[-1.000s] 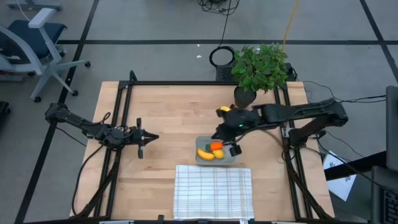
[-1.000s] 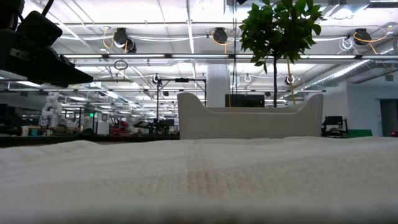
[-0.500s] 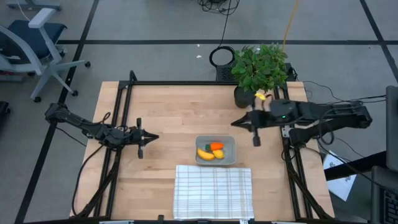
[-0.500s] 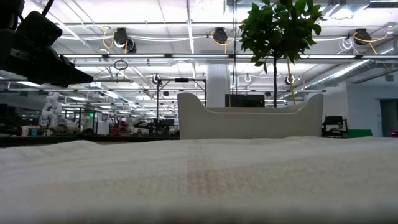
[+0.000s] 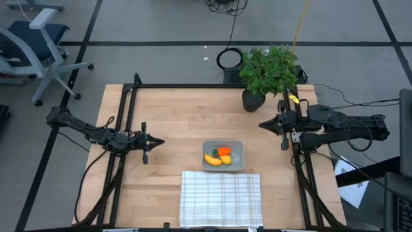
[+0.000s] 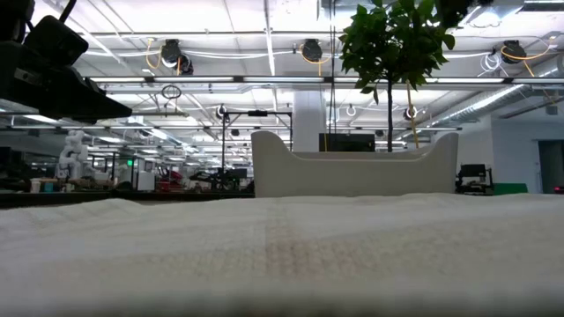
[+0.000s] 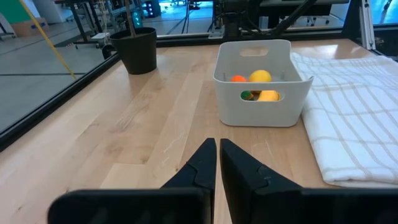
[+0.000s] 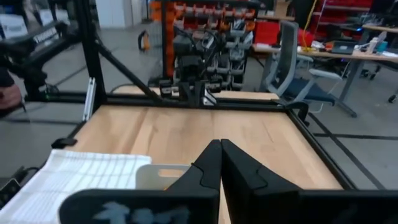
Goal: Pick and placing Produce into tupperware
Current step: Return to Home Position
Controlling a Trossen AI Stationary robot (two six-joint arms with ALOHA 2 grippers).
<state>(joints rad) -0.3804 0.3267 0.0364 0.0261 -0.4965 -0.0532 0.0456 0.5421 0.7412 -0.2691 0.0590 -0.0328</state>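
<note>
The tupperware (image 5: 233,149) is a pale tub on the wooden table, just beyond the checked cloth. Inside it lie the banana (image 5: 212,160) and the orange carrot (image 5: 224,152). In the left wrist view the tub (image 7: 261,111) shows the lemon (image 7: 260,76), the carrot (image 7: 238,78) and the banana (image 7: 268,96) through its handle slot. My left gripper (image 5: 159,142) hovers to the tub's left, shut and empty, its fingertips (image 7: 217,144) aimed at the tub. My right gripper (image 5: 261,124) is shut and empty, right of and beyond the tub (image 8: 163,176).
A white grid-lined cloth (image 5: 221,196) lies at the table's near edge and fills the foreground of the low view (image 6: 282,255). A potted plant (image 5: 269,72) stands at the far right corner. Bare wood (image 5: 180,116) lies between the arms.
My right gripper has drawn back from above the tub, toward the table's right and far edges, and now hovers near the plant's pot. The produce stays in the tub. The left arm has kept still.
</note>
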